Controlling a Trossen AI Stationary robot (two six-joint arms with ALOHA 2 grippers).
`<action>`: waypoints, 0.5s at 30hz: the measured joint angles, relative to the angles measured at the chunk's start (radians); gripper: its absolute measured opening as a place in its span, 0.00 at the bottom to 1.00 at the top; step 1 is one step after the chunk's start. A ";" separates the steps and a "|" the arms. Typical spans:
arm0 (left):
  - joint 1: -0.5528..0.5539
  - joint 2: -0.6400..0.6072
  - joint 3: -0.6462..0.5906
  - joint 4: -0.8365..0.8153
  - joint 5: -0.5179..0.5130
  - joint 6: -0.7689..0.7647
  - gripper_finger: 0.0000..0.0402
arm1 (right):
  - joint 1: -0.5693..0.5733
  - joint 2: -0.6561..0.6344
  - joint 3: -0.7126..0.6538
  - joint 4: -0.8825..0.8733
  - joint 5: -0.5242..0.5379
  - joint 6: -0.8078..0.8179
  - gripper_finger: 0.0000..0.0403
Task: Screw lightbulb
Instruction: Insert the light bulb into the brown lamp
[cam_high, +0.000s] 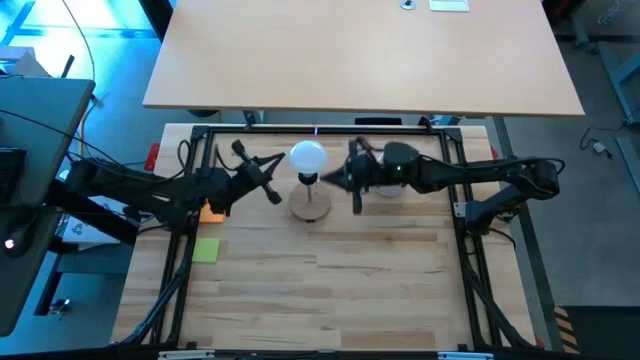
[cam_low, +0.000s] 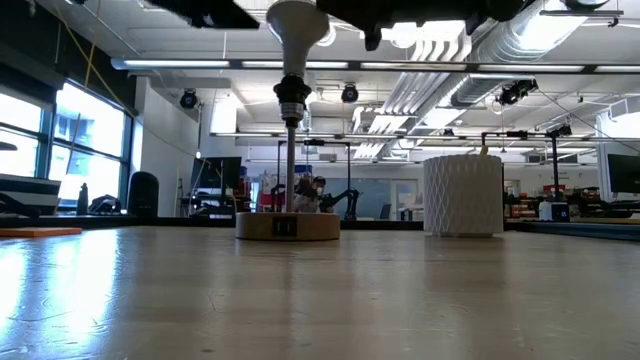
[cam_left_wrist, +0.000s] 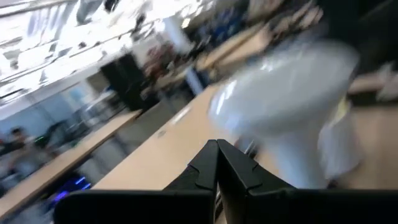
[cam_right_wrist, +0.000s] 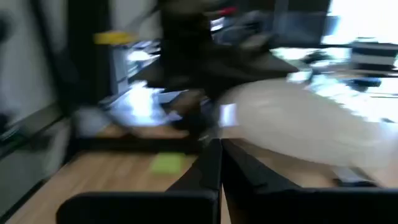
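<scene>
Centre of high view: lightbulb (cam_high: 308, 156) sits on socket stem (cam_low: 291, 150); my left gripper (cam_high: 271, 192) and right gripper (cam_high: 322, 180) both closed, empty. Must open before grasping globe, twist gently, keep axis vertical.

No text, label, brand, number or sign can be read in any of the views. The small dark plate on the front of the wooden disc (cam_low: 287, 226), seen from the low view, is too small to make out. The green note (cam_high: 206, 250) on the worktop (cam_high: 330, 290), at about 8 o'clock from the disc in the high view, shows no writing that can be told. The wrist views are blurred, so nothing there is legible.
</scene>
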 joint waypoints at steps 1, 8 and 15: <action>0.008 0.001 -0.002 -0.018 -0.019 0.008 0.00 | 0.013 -0.001 0.000 -0.022 -0.015 -0.016 0.00; -0.034 -0.029 -0.001 -0.026 -0.036 0.023 0.00 | 0.029 -0.028 -0.001 -0.030 0.291 -0.027 0.00; -0.078 -0.022 -0.001 -0.008 0.050 -0.004 0.00 | -0.035 -0.025 -0.001 0.037 0.246 0.020 0.00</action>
